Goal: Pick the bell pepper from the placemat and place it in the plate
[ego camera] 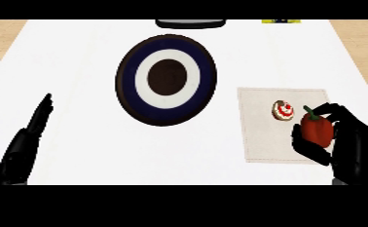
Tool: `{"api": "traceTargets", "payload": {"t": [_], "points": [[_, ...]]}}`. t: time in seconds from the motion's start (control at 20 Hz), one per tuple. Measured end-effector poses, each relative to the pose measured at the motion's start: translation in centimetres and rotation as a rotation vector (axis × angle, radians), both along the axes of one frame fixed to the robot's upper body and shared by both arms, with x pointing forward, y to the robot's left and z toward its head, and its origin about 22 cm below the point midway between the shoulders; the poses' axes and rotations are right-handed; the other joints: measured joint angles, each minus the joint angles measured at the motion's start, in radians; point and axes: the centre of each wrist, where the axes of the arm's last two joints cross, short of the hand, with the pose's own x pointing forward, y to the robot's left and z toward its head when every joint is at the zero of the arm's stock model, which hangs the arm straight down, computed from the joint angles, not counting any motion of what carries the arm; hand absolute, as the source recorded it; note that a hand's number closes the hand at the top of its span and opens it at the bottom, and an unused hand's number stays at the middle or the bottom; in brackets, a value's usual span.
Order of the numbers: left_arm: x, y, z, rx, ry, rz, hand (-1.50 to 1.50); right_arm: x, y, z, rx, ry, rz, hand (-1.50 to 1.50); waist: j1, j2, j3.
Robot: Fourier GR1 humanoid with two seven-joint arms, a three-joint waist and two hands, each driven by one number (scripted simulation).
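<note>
Bell pepper upright, stem up-left, right hand fingers around it

The right robot hand curls around the red bell pepper on the placemat, beside a cupcake.

The right robot hand wraps the pepper, so the pepper's back side and part of the placemat under it are covered. That hand's wrist runs off the right edge. The left robot hand is cut at the lower left. A dark thing and a yellow bit at the table's far edge are clipped, can't tell what they are. The small round item on the placemat looks like a cupcake.
</note>
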Motion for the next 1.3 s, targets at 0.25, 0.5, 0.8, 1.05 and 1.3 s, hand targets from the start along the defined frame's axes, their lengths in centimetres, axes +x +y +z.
{"api": "traceTargets", "payload": {"t": [0.25, 0.5, 0.8, 1.05, 1.3], "points": [[0.1, 0.0, -0.5, 0.0, 0.001, -0.005, 0.0, -1.6, 4.0, 4.3, 0.033, -0.126, 0.143, 1.5, 0.006, 0.002, 0.0], [0.5, -0.1, -0.2, 0.0, -0.001, -0.013, 0.0, -1.3, 8.1, 7.5, 0.042, -0.159, 0.247, 1.5, 0.016, 0.004, 0.001], [1.0, -0.8, 0.0, 0.0, 0.0, -0.026, 0.0, 1.5, 13.6, 10.8, 0.085, -0.171, 0.311, 1.5, 0.026, 0.007, 0.001], [0.9, -0.3, 0.1, 0.006, -0.002, -0.034, 0.0, 5.5, 17.4, 11.9, 0.131, -0.124, 0.329, 1.5, 0.034, 0.009, 0.001], [1.2, -0.7, 0.6, 0.001, -0.002, -0.04, 0.0, 9.2, 20.6, 11.5, 0.154, -0.027, 0.353, 1.5, 0.041, 0.01, 0.001]]}}
